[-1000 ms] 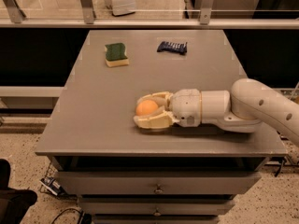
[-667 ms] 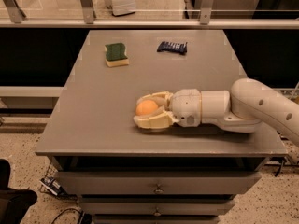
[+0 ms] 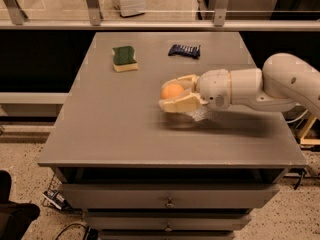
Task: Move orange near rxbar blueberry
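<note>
The orange point(image 3: 172, 90) is a small round orange fruit held between the cream fingers of my gripper point(image 3: 170, 92), above the middle of the grey table point(image 3: 115, 139). The gripper is shut on the orange, and the white arm reaches in from the right. A shadow lies on the table under the gripper. The rxbar blueberry point(image 3: 184, 50) is a flat dark-blue wrapper lying at the back of the table, beyond and slightly right of the orange, a clear gap away.
A yellow sponge block with a green top point(image 3: 124, 58) lies at the back left of the table. A rail with metal posts point(image 3: 93, 4) runs behind the table. Drawers point(image 3: 169, 202) sit under the front edge.
The gripper has lifted the orange off the table and carried it toward the back and slightly right, closer to the blue wrapper. The sponge and wrapper have not moved.
</note>
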